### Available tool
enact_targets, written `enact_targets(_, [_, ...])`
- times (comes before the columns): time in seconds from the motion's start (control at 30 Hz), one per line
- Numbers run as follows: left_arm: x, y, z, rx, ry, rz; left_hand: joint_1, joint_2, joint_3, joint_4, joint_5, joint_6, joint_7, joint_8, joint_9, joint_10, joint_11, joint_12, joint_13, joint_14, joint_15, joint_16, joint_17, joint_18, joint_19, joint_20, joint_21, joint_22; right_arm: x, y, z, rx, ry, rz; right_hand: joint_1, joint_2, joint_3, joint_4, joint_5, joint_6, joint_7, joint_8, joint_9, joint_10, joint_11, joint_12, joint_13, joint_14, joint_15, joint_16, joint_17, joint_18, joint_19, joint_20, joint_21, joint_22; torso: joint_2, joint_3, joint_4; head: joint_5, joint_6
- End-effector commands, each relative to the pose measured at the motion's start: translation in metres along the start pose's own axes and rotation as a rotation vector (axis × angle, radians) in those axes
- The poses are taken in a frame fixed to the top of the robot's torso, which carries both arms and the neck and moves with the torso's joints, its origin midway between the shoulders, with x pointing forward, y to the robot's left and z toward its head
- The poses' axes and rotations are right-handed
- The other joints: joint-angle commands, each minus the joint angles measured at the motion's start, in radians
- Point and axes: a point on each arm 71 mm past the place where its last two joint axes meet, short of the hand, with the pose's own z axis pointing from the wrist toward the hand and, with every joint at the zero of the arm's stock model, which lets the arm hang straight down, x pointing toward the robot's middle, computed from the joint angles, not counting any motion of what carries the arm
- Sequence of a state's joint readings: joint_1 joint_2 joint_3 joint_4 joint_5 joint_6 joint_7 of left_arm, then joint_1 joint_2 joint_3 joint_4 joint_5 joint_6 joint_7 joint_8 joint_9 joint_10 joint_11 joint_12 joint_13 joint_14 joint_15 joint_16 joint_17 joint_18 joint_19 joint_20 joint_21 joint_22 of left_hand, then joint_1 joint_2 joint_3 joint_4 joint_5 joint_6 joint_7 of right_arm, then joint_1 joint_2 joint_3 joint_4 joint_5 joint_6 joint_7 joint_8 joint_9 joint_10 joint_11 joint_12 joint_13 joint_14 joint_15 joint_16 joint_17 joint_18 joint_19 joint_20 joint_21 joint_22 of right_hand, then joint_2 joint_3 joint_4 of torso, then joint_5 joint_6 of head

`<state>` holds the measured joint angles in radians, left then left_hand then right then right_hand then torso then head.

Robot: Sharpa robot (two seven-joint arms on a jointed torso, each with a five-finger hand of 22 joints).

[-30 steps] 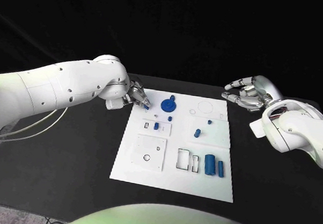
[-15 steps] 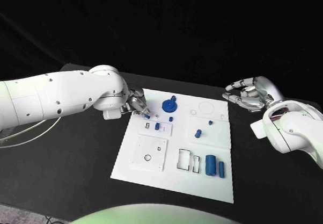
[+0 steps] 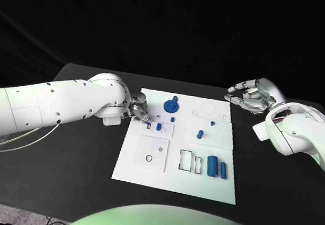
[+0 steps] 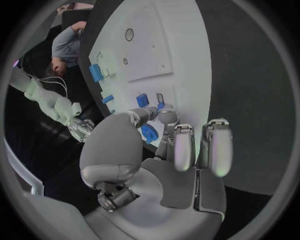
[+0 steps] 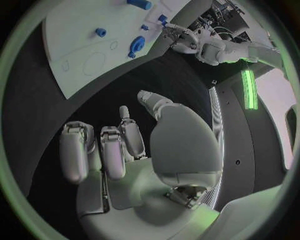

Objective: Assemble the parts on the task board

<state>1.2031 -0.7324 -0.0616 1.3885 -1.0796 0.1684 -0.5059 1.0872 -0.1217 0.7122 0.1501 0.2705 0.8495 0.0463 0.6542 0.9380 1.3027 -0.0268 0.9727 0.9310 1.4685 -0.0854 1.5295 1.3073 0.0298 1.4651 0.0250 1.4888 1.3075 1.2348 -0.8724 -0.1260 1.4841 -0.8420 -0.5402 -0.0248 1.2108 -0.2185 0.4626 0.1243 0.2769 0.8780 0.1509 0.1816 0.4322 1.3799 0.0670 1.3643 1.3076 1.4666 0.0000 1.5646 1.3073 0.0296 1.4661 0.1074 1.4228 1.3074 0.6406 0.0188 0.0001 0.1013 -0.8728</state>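
The white task board (image 3: 202,187) lies mid-table. My left hand (image 3: 139,110) hovers over its far left part and pinches a small blue part (image 4: 161,106) between thumb and a finger, right above a narrow slot (image 3: 147,125). A short blue peg (image 3: 158,126) stands next to that slot. Just beyond the hand sits a blue gear-like piece (image 3: 170,106). Another small blue piece (image 3: 199,132) lies mid-board, and two blue cylinders (image 3: 212,164) lie near the right edge. My right hand (image 3: 250,96) hangs off the board's far right corner, loosely curled and holding nothing.
A square plate with a small ring (image 3: 149,158) and empty rectangular recesses (image 3: 185,160) fill the board's near half. A drawn circle outline (image 3: 207,107) marks the far right corner. Black table (image 3: 72,157) surrounds the board on all sides.
My left hand has slid from beside the gear-like piece toward me along the board's left side, now over the narrow slot. The right hand has barely moved.
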Motion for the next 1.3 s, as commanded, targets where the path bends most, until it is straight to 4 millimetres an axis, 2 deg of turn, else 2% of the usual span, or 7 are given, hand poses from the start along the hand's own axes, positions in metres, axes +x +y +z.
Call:
enact_targets(0.03, [0.0019, -0.0033, 0.0004, 0.003, 0.0, 0.034, -0.003, 0.01, 0.147, -0.144, -0.006, 0.014, -0.004, 0.004, -0.002, 0.009, -0.002, -0.004, 0.001, 0.094, -0.003, 0.007, 0.227, -0.006, 0.055, -0.001, -0.003, 0.211, 0.0016, 0.0006, -0.0002, -0.007, 0.015, -0.003, -0.01, 0.002, 0.008, -0.001, 0.0, -0.003, -0.002, 0.006, 0.001, -0.005, 0.0, -0.005, 0.033, 0.099, -0.002, -0.002, 0.244, 0.009, 0.014, -0.002, -0.002, 0.194, 0.001, 0.0011, -0.0008, 0.0, 0.0])
enact_targets(0.27, [0.0045, -0.0054, 0.0002, 0.003, 0.021, 0.042, -0.013, 0.008, 0.154, -0.151, 0.002, 0.019, -0.004, 0.007, -0.006, 0.014, -0.001, -0.001, 0.002, 0.094, -0.005, 0.009, 0.23, -0.006, 0.055, -0.002, -0.004, 0.211, 0.0016, 0.0005, -0.0003, -0.007, 0.015, -0.003, -0.01, 0.002, 0.008, -0.001, 0.0, -0.003, -0.002, 0.006, 0.001, -0.005, 0.0, -0.005, 0.033, 0.099, -0.002, -0.002, 0.244, 0.009, 0.014, -0.002, -0.002, 0.194, 0.001, 0.0018, -0.0011, 0.0, 0.0])
enact_targets(0.37, [0.0051, -0.0051, 0.0002, -0.002, 0.029, 0.046, -0.036, 0.004, 0.165, -0.167, 0.044, 0.025, -0.004, 0.014, -0.015, 0.02, -0.001, -0.002, -0.002, 0.095, -0.007, 0.012, 0.232, -0.006, 0.055, -0.005, -0.004, 0.212, 0.0015, 0.0004, -0.0002, -0.007, 0.015, -0.003, -0.013, 0.002, 0.009, 0.0, 0.001, -0.003, -0.002, 0.007, 0.002, -0.004, 0.0, -0.005, 0.033, 0.099, -0.002, -0.002, 0.245, 0.009, 0.015, -0.002, -0.001, 0.195, 0.0, 0.0018, -0.0001, 0.0, 0.0])
enact_targets(0.53, [0.006, -0.0041, 0.0002, -0.011, 0.042, 0.053, -0.048, 0.003, 0.168, -0.177, 0.066, 0.028, -0.005, 0.02, -0.02, 0.025, -0.001, -0.001, -0.003, 0.096, -0.01, 0.018, 0.239, -0.006, 0.055, -0.007, -0.004, 0.212, 0.0016, 0.0004, -0.0001, -0.007, 0.015, -0.003, -0.013, 0.002, 0.009, 0.0, 0.001, -0.003, -0.002, 0.007, 0.002, -0.004, 0.0, -0.005, 0.033, 0.099, -0.002, -0.002, 0.245, 0.009, 0.015, -0.002, -0.001, 0.195, 0.0, 0.0011, 0.0001, 0.0, 0.0])
enact_targets(1.03, [0.007, -0.0041, 0.0, -0.013, 0.053, 0.046, -0.064, 0.003, 0.17, -0.189, 0.096, 0.033, -0.005, 0.029, -0.025, 0.029, -0.001, -0.007, -0.013, 0.097, -0.013, 0.019, 0.24, -0.006, 0.055, -0.009, -0.004, 0.213, 0.002, 0.0003, 0.0002, -0.006, 0.016, -0.003, -0.013, 0.002, 0.009, 0.0, 0.001, -0.003, -0.002, 0.007, 0.002, -0.004, 0.0, -0.005, 0.033, 0.099, -0.002, -0.002, 0.245, 0.009, 0.015, -0.002, -0.001, 0.195, 0.0, 0.0002, 0.0015, 0.0, 0.0])
enact_targets(1.2, [0.0085, -0.006, -0.0003, -0.006, 0.064, 0.044, -0.065, 0.003, 0.17, -0.19, 0.097, 0.033, -0.005, 0.029, -0.026, 0.029, -0.001, -0.009, -0.015, 0.097, -0.013, 0.02, 0.24, -0.006, 0.055, -0.01, -0.005, 0.213, 0.0025, 0.0004, 0.0003, -0.007, 0.017, -0.003, -0.016, 0.002, 0.011, 0.0, 0.002, -0.003, -0.003, 0.008, 0.003, -0.004, -0.001, -0.004, 0.034, 0.099, -0.002, -0.002, 0.245, 0.009, 0.014, -0.002, -0.002, 0.195, 0.0, 0.001, 0.0003, 0.001, 0.0])
enact_targets(1.3, [0.0096, -0.0073, -0.0007, -0.003, 0.07, 0.044, -0.066, 0.003, 0.17, -0.19, 0.098, 0.033, -0.005, 0.029, -0.026, 0.029, -0.001, -0.009, -0.014, 0.097, -0.013, 0.019, 0.24, -0.006, 0.055, -0.01, -0.005, 0.213, 0.0026, 0.0003, 0.0003, -0.006, 0.018, -0.003, -0.016, 0.001, 0.011, 0.0, 0.002, -0.003, -0.003, 0.008, 0.003, -0.004, -0.001, -0.005, 0.034, 0.099, -0.003, -0.002, 0.245, 0.009, 0.014, -0.002, -0.002, 0.194, 0.0, 0.0001, 0.0001, 0.001, 0.0])
